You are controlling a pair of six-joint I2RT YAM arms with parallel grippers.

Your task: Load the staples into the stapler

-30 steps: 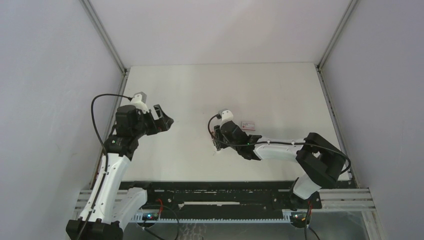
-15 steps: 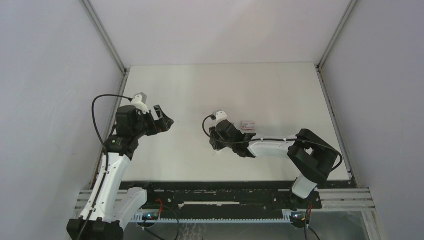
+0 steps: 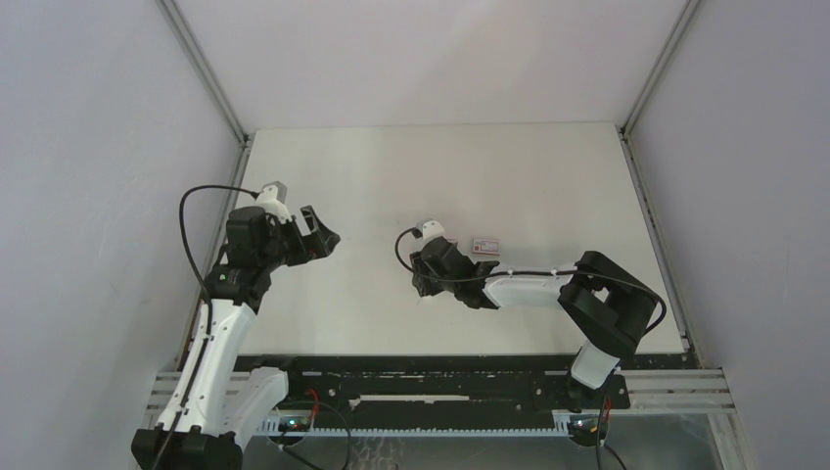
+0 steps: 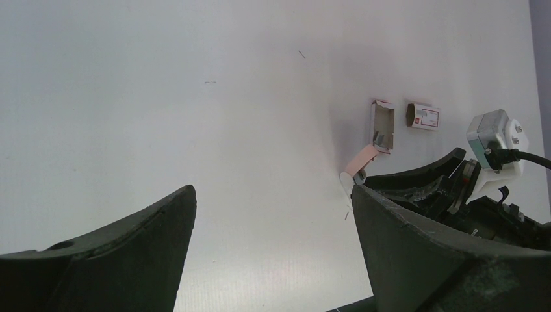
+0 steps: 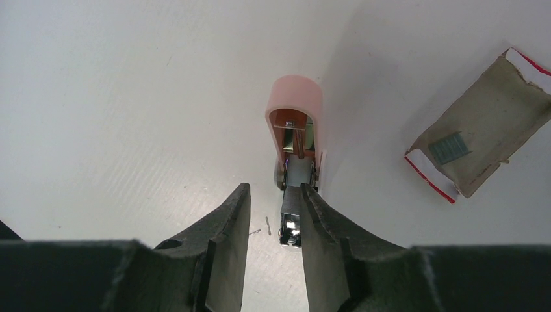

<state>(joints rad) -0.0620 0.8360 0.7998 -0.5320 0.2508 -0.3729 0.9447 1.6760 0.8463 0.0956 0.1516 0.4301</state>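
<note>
Two right gripper (image 5: 274, 209) fingers (image 5: 224, 227) flank the opened stapler (image 5: 295, 104), perhaps gripping it.

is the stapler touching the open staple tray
Apart. The right wrist view shows bare table between the stapler and the tray.

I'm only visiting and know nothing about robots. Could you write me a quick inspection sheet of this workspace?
Surface: white table, no stains seen.
Job's things: pink stapler lying open, lid folded back; grey tray beside it holding a strip of staples; white box apart from both.
Clutter: loose staples beside the stapler.
Grippers: left gripper open, holding nothing; right gripper straddling the stapler's metal end, with a gap on one side.
Cables: black cable looping off the left arm.
Surroundings: grey walls.
</note>
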